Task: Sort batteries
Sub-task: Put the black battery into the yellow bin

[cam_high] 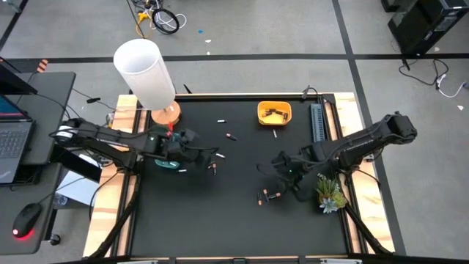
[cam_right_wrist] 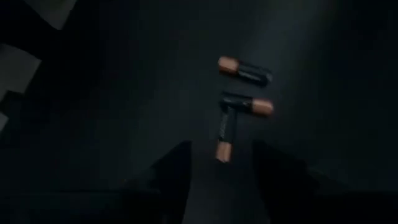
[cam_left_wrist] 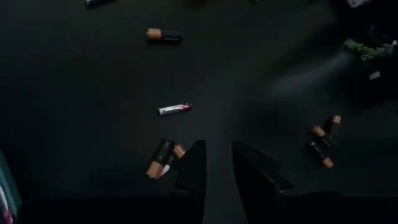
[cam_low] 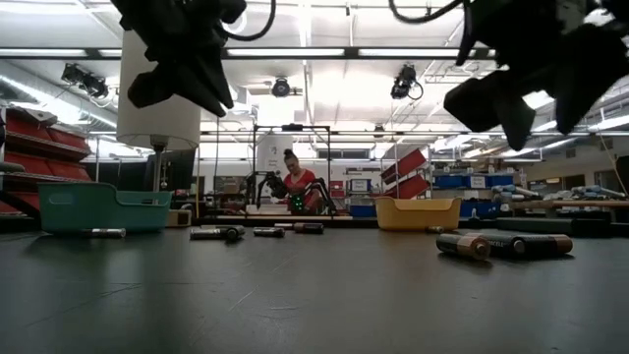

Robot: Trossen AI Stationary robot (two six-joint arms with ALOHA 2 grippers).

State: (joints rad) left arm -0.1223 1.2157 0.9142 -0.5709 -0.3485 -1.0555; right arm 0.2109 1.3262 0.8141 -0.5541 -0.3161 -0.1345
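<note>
Both arms over the black desk (cam_high: pixel 242 220), nothing held.
High view: left end effector (cam_high: pixel 212 155) by the teal bowl (cam_high: pixel 170 166), right end effector (cam_high: pixel 267 167) just above 3 dark batteries (cam_high: pixel 270 195); orange bowl (cam_high: pixel 274 112) at the far edge. Low view: 3 batteries (cam_low: pixel 503 245) lying flat on the right. L wrist: fingers (cam_left_wrist: pixel 194 168) narrow gap, empty, battery pair (cam_left_wrist: pixel 163 157) beside them. R wrist: fingers (cam_right_wrist: pixel 171 180) wide, empty, 3 batteries (cam_right_wrist: pixel 239 93) just ahead.

white cylinder (cam_high: pixel 144 72), plant sprig (cam_high: pixel 330 193), laptop (cam_high: pixel 13 139)
</note>
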